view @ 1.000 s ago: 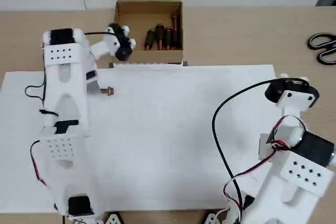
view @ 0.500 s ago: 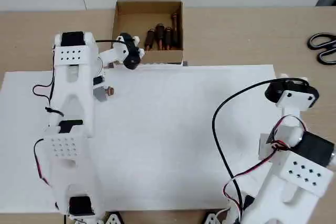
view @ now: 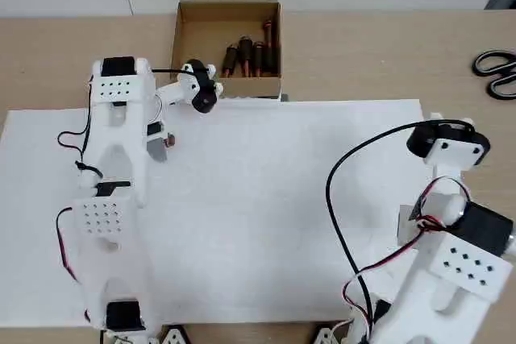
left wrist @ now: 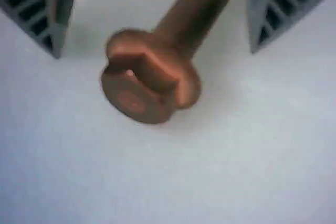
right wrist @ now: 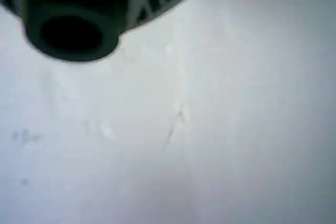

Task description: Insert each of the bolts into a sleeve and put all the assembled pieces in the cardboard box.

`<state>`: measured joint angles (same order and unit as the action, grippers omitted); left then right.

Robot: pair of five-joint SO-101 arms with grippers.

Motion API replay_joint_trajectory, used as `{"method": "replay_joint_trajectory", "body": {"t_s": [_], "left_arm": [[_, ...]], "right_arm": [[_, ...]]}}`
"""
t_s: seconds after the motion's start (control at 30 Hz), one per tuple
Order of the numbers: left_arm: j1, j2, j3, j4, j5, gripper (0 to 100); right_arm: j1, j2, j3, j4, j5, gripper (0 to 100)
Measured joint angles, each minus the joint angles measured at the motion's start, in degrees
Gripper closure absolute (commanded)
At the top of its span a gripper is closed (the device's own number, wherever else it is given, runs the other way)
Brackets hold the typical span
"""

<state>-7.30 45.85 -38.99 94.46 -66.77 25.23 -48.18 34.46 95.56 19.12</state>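
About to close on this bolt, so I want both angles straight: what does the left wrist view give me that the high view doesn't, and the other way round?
Left wrist view: the left gripper with its fingers open on either side of the bolt, whose flanged hex head faces the camera.
High view: the cardboard box with assembled pieces lying in it, beyond the left arm, and scissors near the table's right edge.
Both: the bolt lying on the white sheet.

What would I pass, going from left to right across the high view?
left arm → cardboard box → right arm → scissors
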Motion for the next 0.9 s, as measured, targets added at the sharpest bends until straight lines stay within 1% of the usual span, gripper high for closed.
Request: {"method": "replay_joint_trajectory", "body": {"t_s": [0.2,0.5,0.63,0.73,0.9], "left_arm": [[0.00,0.00,0.00,0.26,0.00,87],[0.18,0.00,0.00,0.26,0.00,88],[0.18,0.00,0.00,0.70,0.00,96],[0.44,0.18,-3.16,3.34,-0.09,99],[0.79,0.26,-6.95,4.22,0.00,100]], "right_arm": [[0.00,0.00,0.00,0.00,0.00,99.5],[0.00,0.00,0.00,0.00,0.00,99.5],[0.00,0.00,0.00,0.00,0.00,99.5],[0.00,0.00,0.00,0.00,0.00,99.5],[0.00,0.00,0.00,0.00,0.00,99.5]]}}
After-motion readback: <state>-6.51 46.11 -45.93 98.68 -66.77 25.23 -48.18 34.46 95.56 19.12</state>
